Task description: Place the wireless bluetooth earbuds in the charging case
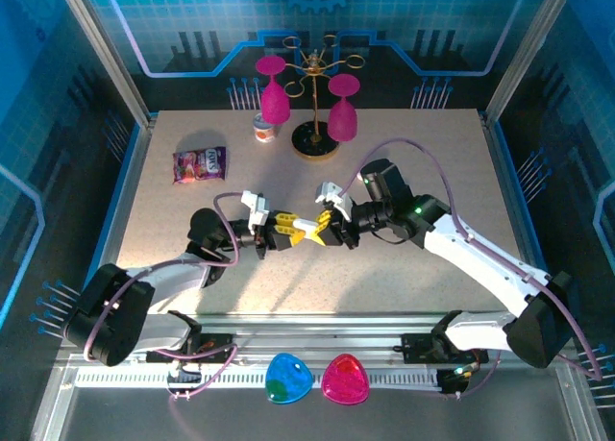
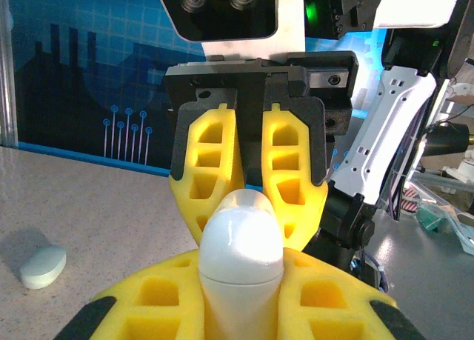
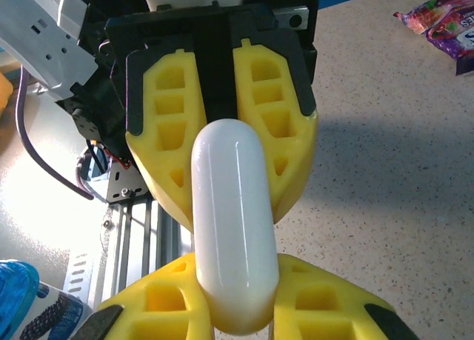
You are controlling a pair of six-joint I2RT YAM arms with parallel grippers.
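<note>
Both arms reach inward and roughly level over the middle of the table (image 1: 423,153), so the left gripper (image 1: 302,234) and right gripper (image 1: 327,222) meet tip to tip. Each has its yellow fingers (image 3: 170,118) clamped on one end of the white case (image 3: 234,229), which hangs between them above the tabletop. The case's long axis runs straight from one gripper to the other, a rounded end toward each.

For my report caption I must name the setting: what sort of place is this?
Probably a robotics lab test cell: two arms bolted at the table edge, a metal frame with blue printed backdrop, and staged props like the snack packet.
</note>
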